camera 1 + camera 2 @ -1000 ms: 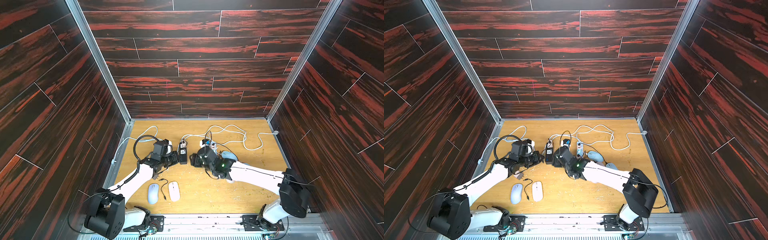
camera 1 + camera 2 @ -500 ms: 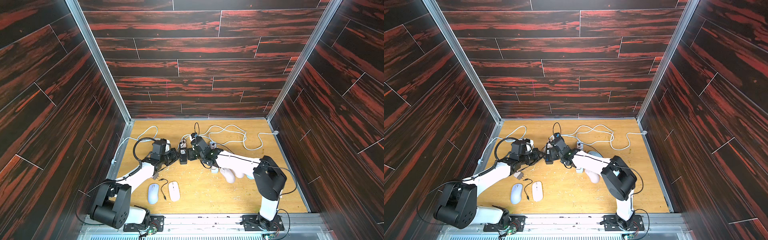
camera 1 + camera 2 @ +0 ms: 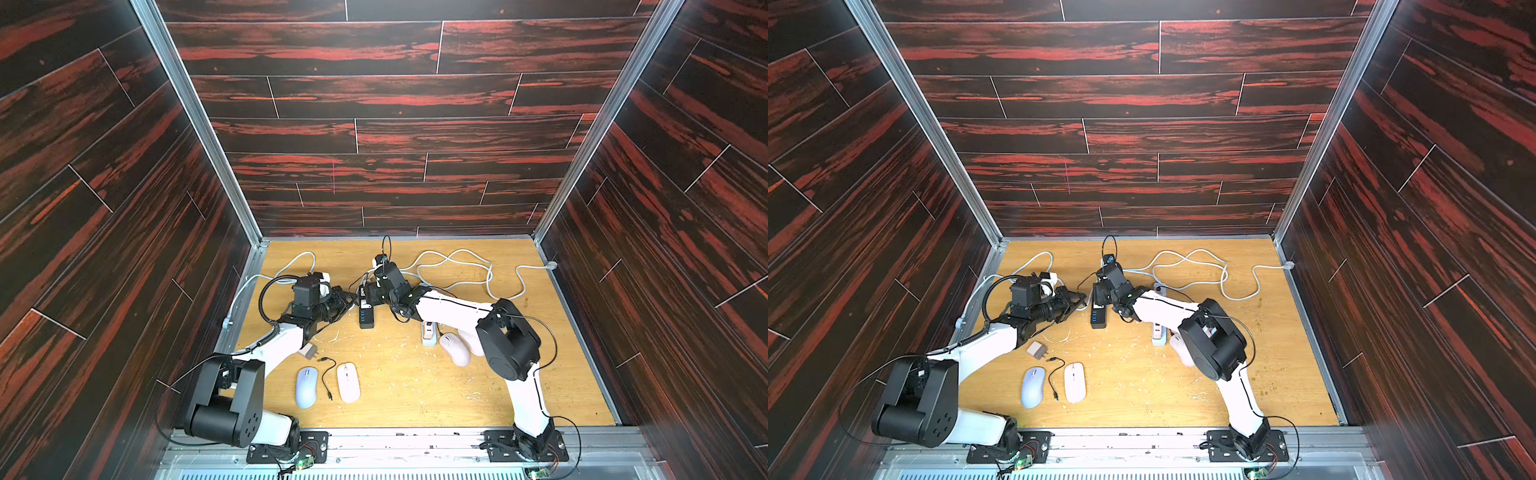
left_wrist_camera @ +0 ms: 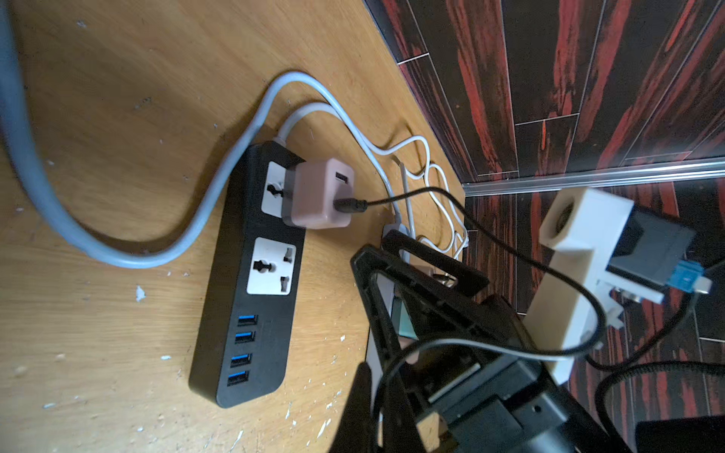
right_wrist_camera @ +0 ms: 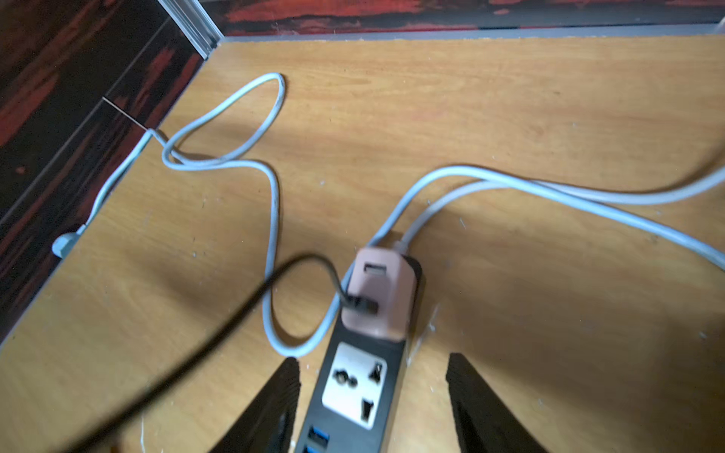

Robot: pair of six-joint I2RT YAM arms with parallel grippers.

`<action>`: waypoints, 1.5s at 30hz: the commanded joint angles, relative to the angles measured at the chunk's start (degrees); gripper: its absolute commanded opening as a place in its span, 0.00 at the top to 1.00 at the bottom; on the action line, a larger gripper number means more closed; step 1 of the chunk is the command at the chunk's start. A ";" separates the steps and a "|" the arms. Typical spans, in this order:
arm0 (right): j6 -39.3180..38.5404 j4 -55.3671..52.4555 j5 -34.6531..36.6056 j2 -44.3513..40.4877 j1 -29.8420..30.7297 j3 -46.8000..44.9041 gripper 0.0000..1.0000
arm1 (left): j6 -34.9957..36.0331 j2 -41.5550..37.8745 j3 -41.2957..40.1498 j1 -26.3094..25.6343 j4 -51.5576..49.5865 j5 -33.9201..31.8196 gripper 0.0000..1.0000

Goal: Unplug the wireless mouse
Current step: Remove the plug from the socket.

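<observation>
A black power strip (image 3: 365, 316) (image 3: 1098, 318) (image 4: 251, 313) lies mid-table, with a pink charger (image 4: 319, 196) (image 5: 378, 298) in its far socket. A black cable's plug (image 4: 349, 204) (image 5: 359, 306) sits in the charger. The cable runs to my left gripper (image 3: 347, 297) (image 3: 1077, 299) (image 4: 372, 376), which is shut on it just left of the strip. My right gripper (image 3: 370, 293) (image 3: 1100, 297) (image 5: 372, 392) is open above the strip, one finger on each side of it. Which wireless mouse the cable reaches I cannot tell.
A bluish mouse (image 3: 306, 386) and a white mouse (image 3: 348, 382) lie near the front with a loose short cable (image 3: 326, 378) between them and a grey adapter (image 3: 308, 352) behind. Another mouse (image 3: 455, 349) and a white strip (image 3: 428, 332) lie under my right arm. Grey cords (image 3: 457, 266) loop at the back.
My right gripper has swung left and toward the back, from right of the black strip to straddling it, with the elbow raised. The left arm has moved a little toward the back.
</observation>
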 commanded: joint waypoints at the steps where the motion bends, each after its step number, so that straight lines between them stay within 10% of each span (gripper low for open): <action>1: -1.11 -1.59 0.21 3.17 0.00 3.60 0.37 | -1.35 0.89 -0.13 1.13 2.91 2.59 1.00; 23: 0.22 -13.27 4.07 11.69 -0.02 17.34 0.74 | 0.53 0.22 -0.24 2.34 -0.20 1.98 1.00; 32: 5.39 -14.25 0.88 8.64 -0.50 16.15 1.00 | 10.01 -2.97 1.96 2.25 -11.64 -3.21 0.41; 45: 24.04 -4.85 -13.87 0.41 -4.61 4.47 1.00 | 18.15 -3.82 0.47 -2.30 -17.87 -10.81 0.37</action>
